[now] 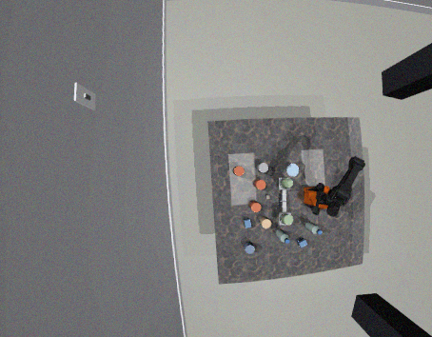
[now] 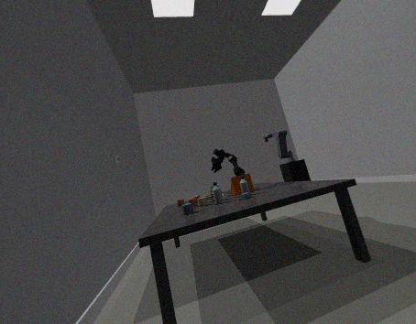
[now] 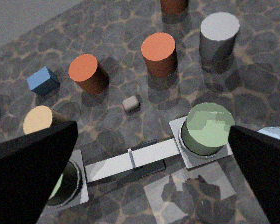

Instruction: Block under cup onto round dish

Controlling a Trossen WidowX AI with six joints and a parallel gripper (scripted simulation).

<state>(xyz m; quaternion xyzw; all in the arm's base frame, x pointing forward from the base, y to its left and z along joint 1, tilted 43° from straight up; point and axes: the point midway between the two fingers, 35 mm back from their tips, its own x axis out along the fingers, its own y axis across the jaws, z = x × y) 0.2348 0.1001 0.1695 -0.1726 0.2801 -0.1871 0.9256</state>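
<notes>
Two green cups stand on the ends of the white balance point(image 1: 284, 201) point(image 3: 111, 165). One cup point(image 1: 287, 183) point(image 3: 208, 127) is on the end nearer the dish; the other cup point(image 1: 288, 219) point(image 3: 57, 185) is partly hidden behind a finger in the wrist view. Which end sits lower I cannot tell. No block shows under either cup. The light blue round dish point(image 1: 292, 169) point(image 3: 275, 133) lies beside the first cup, with nothing seen on it. My gripper point(image 1: 317, 199) point(image 2: 214, 170) point(image 3: 152, 130) is open and empty, high above the table on the base side of the balance.
Beyond the balance stand orange cylinders point(image 1: 261, 185) point(image 3: 159, 55), a grey cylinder point(image 1: 263, 168) point(image 3: 219, 37), a tan cylinder point(image 1: 265, 224), a small grey-brown piece point(image 3: 131, 103) and a blue cube point(image 3: 43, 81). Two bottles point(image 1: 283, 236) point(image 1: 313, 228) are near the second cup.
</notes>
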